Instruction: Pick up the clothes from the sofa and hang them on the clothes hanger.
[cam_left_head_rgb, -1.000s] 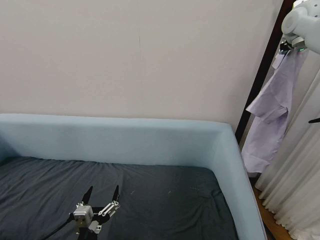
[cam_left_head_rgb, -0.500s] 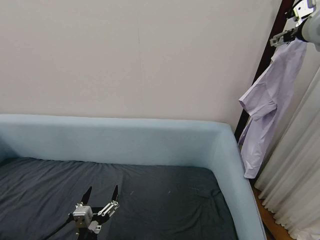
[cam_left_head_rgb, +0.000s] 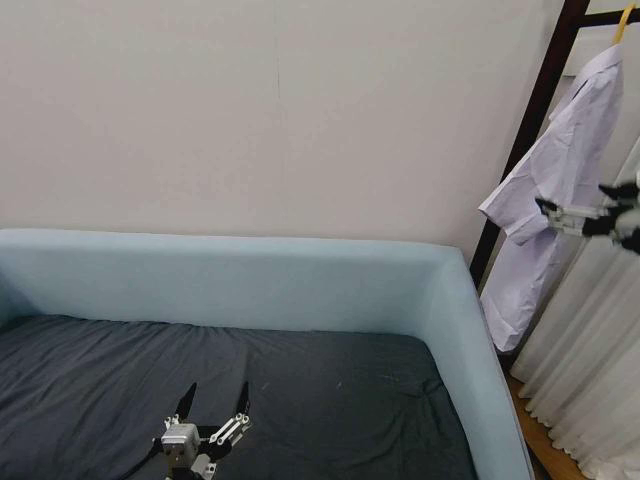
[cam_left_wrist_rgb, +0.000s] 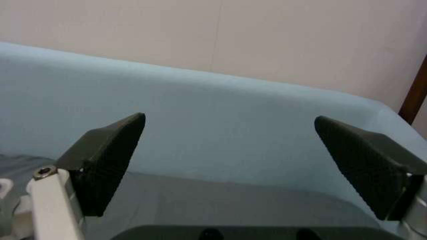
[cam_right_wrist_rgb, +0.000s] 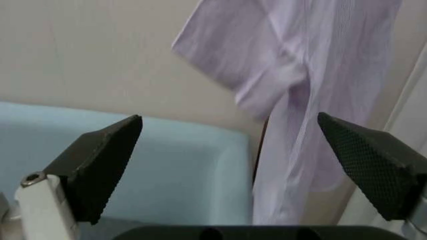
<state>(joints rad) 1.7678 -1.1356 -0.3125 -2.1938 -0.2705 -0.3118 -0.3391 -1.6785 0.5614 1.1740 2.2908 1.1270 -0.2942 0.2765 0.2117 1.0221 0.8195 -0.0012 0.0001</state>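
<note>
right gripper (cam_left_head_rgb: 546, 210), mid right of the frame, fingers spread and empty, just beside the one lavender shirt (cam_left_head_rgb: 560, 170) hanging from a yellow hanger (cam_left_head_rgb: 626, 22) on the dark rack (cam_left_head_rgb: 540, 120), upper right. left gripper (cam_left_head_rgb: 216, 395), bottom left-centre, likewise spread and empty, over the dark cushion (cam_left_head_rgb: 340, 390) of the one pale blue sofa (cam_left_head_rgb: 250, 280).

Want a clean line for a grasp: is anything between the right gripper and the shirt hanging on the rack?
Nothing visible. The right gripper, open, is level with the sleeve of the shirt, and the right wrist view shows only open air between them. The left gripper hangs open over the sofa.
</note>
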